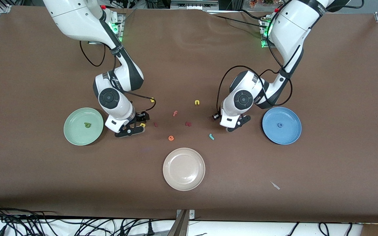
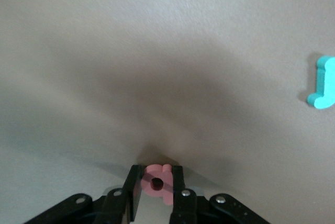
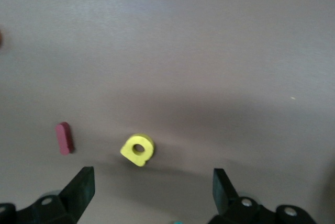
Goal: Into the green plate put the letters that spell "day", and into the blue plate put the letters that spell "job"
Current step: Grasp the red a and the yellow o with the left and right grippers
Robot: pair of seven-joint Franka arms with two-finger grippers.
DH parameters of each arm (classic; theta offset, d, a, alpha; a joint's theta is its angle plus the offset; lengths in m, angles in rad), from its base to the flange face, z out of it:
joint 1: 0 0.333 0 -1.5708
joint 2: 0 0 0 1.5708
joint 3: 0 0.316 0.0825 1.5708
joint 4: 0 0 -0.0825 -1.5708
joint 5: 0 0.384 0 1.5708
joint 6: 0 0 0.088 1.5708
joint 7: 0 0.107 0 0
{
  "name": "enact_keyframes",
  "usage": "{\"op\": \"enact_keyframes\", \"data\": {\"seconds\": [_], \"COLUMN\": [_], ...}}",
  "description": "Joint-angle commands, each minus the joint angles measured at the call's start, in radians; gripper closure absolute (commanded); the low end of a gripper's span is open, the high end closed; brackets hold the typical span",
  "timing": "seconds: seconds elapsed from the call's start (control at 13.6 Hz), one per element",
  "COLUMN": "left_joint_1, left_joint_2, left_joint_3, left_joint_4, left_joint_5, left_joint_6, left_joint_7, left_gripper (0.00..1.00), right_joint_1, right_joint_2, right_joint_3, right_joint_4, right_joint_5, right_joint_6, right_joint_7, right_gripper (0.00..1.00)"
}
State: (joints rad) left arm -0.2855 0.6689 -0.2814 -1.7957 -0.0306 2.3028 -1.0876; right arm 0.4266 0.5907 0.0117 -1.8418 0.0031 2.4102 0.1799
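My left gripper (image 2: 157,174) is shut on the salmon-red b (image 2: 155,183), low at the table beside the blue plate (image 1: 290,137); the front view hides the b under that gripper (image 1: 230,128). A blue o (image 1: 279,125) lies in the blue plate. The teal j (image 1: 211,136) (image 2: 322,82) lies on the table close by. My right gripper (image 3: 153,177) (image 1: 136,124) stands open just above the table, with the yellow a (image 3: 137,149) (image 1: 142,125) a little ahead of its fingertips. The green plate (image 1: 74,134) holds the dark green d (image 1: 87,125). No y shows clearly.
A cream-white plate (image 1: 183,180) sits nearest the front camera. Loose between the arms lie a salmon-red f (image 1: 175,113), an orange e (image 1: 171,138), two dark red letters (image 1: 188,124) (image 1: 155,124) (image 3: 64,137), a yellow n (image 1: 197,102) and a yellow s (image 1: 152,100).
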Motion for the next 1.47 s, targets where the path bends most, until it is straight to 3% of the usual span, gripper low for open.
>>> {"op": "enact_keyframes", "data": {"seconds": [0.0,0.15,0.44,0.59,0.81,1.17,1.32,1.39], "left_joint_1": [0.046,0.081,0.219,0.293,0.37,0.388,0.382,0.384], "left_joint_2": [-0.052,-0.064,-0.078,-0.08,-0.072,-0.032,-0.02,-0.017], "left_joint_3": [0.007,0.01,0.014,0.016,0.016,0.016,0.016,0.016], "left_joint_4": [0.053,0.09,0.093,0.093,0.09,0.084,0.084,0.084], "left_joint_5": [0.061,0.066,0.081,0.081,0.135,0.141,0.141,0.141], "left_joint_6": [-0.152,-0.235,-0.258,-0.266,-0.273,-0.266,-0.261,-0.261], "left_joint_7": [0.046,0.153,0.441,0.562,0.704,0.73,0.729,0.729], "left_gripper": [1.0,1.0,1.0,1.0,1.0,0.97,0.77,0.51], "right_joint_1": [0.012,0.014,0.018,0.024,0.024,0.024,0.024,0.024], "right_joint_2": [0.037,0.049,0.077,0.08,0.081,0.084,0.084,0.087], "right_joint_3": [-0.001,-0.001,-0.001,-0.001,-0.001,-0.001,-0.001,-0.001], "right_joint_4": [0.026,0.032,0.05,0.05,0.052,0.056,0.056,0.056], "right_joint_5": [0.003,0.003,0.003,0.005,0.005,0.008,0.009,0.009], "right_joint_6": [0.032,0.044,0.044,0.044,0.044,0.044,0.046,0.044], "right_joint_7": [-0.016,-0.025,-0.03,-0.028,-0.019,-0.017,-0.016,-0.016], "right_gripper": [0.0,0.0,0.06,0.21,0.31,0.48,0.53,0.58]}}
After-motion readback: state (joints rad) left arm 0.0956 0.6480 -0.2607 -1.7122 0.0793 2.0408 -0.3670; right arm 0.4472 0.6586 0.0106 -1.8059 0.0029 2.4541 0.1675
